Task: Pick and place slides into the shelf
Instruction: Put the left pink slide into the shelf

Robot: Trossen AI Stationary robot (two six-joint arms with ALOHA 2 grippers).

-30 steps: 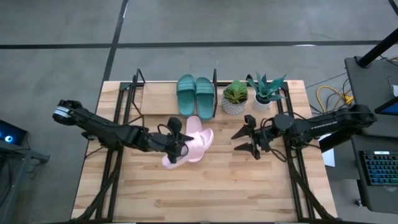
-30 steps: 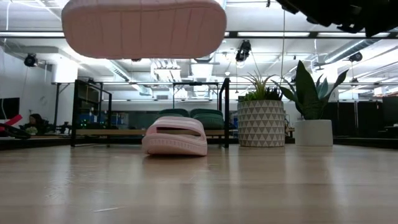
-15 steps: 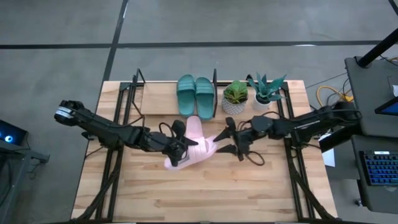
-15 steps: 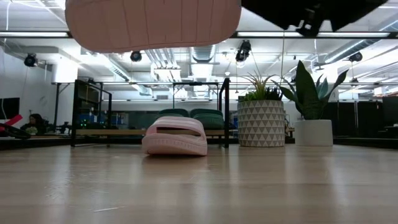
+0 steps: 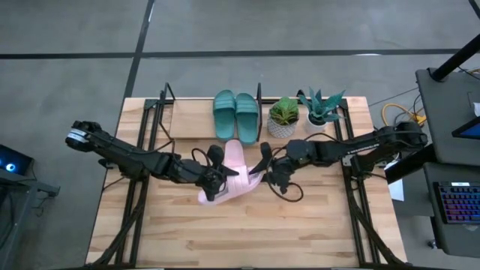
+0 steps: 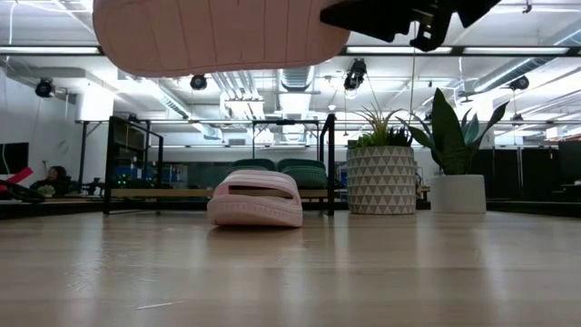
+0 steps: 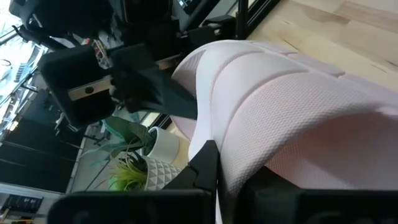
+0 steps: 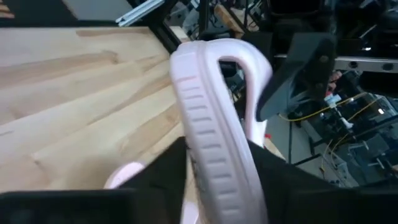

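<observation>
My left gripper (image 5: 215, 180) is shut on a pale pink slide (image 5: 232, 178) and holds it in the air over the table's middle. In the low view that slide (image 6: 218, 36) hangs high, with its sole toward the near edge. My right gripper (image 5: 262, 169) is open, with its fingers on either side of the slide's right end (image 8: 214, 124). I cannot tell whether they touch it. The second pink slide (image 6: 256, 198) rests sole-down on the table in front of the shelf (image 5: 187, 118). Two teal-green slides (image 5: 235, 114) lie side by side on the shelf board. My left gripper pinches the lifted pink slide at its strap side (image 7: 249, 118), coming level from the table's left. One dark finger (image 7: 202, 168) shows against the strap; the slide hides the other. The slide is clear of the table and tipped on its edge.
Two potted plants (image 5: 283, 118) (image 5: 322, 110) stand at the far right, beside the shelf's right posts. Black arm frames run along both table sides. The near half of the wooden table (image 5: 247, 232) shows bare boards.
My right gripper has travelled toward the table's left, from beside the plants to the held slide, and its open fingers now straddle the slide's right end. My left gripper has carried the slide slightly toward the right, still lifted.
</observation>
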